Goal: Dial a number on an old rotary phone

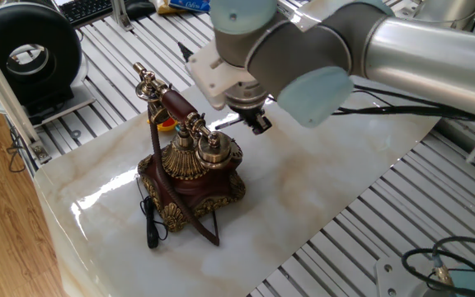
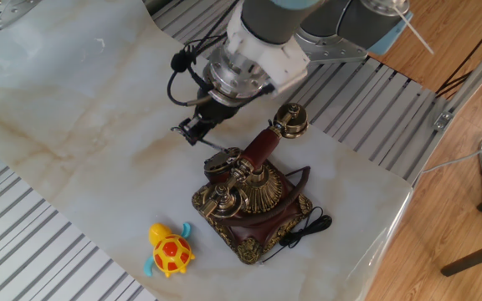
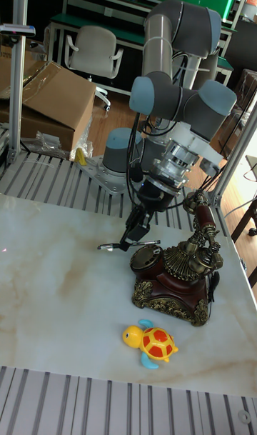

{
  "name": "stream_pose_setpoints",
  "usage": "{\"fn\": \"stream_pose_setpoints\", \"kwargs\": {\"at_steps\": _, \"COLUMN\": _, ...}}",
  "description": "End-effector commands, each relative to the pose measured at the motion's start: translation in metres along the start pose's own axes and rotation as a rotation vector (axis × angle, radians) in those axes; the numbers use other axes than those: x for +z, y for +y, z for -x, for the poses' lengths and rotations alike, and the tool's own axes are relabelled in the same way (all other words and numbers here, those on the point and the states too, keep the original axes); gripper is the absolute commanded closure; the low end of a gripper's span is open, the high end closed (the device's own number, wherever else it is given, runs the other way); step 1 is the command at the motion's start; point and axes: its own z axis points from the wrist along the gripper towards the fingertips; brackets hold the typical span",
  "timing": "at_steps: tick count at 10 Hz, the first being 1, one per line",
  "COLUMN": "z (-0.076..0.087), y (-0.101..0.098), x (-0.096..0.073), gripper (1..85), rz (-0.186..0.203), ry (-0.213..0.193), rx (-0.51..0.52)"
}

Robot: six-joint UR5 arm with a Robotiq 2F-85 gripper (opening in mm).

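The old rotary phone (image 1: pixel 190 169) (image 2: pixel 253 201) (image 3: pixel 175 278) stands on the marble board, dark red-brown with gold filigree. Its reddish handset (image 1: pixel 171 103) (image 2: pixel 262 146) (image 3: pixel 203 224) rests on the tall cradle. My gripper (image 1: pixel 258 124) (image 2: pixel 192 130) (image 3: pixel 135 233) hangs beside and slightly above the dial end of the phone, shut on a slim black-and-silver pen (image 3: pixel 128 245) (image 2: pixel 217 148). The pen lies roughly level, one end reaching over the dial without clearly touching it. The dial is mostly hidden behind the filigree in one fixed view.
A yellow and orange toy turtle (image 2: pixel 170 249) (image 3: pixel 153 342) lies on the marble near the phone's base. The phone's black cord (image 1: pixel 149 223) (image 2: pixel 304 230) trails off its side. A black round device (image 1: pixel 31 49) sits on the slatted table beyond the board.
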Motion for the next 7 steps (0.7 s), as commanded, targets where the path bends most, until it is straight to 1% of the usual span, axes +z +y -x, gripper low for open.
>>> {"fn": "stream_pose_setpoints", "kwargs": {"at_steps": 1, "z": 0.018, "y": 0.009, "x": 0.002, "gripper": 84.3, "rz": 0.013, "ry": -0.096, "rx": 0.117}}
{"fn": "stream_pose_setpoints", "kwargs": {"at_steps": 2, "z": 0.025, "y": 0.012, "x": 0.001, "gripper": 84.3, "rz": 0.028, "ry": -0.119, "rx": 0.149}}
{"fn": "stream_pose_setpoints", "kwargs": {"at_steps": 5, "z": 0.030, "y": 0.015, "x": 0.000, "gripper": 84.3, "rz": 0.047, "ry": -0.138, "rx": 0.205}}
{"fn": "stream_pose_setpoints", "kwargs": {"at_steps": 6, "z": 0.021, "y": 0.012, "x": 0.002, "gripper": 84.3, "rz": 0.030, "ry": -0.106, "rx": 0.203}}
{"fn": "stream_pose_setpoints", "kwargs": {"at_steps": 7, "z": 0.016, "y": 0.011, "x": 0.002, "gripper": 84.3, "rz": 0.027, "ry": -0.087, "rx": 0.222}}
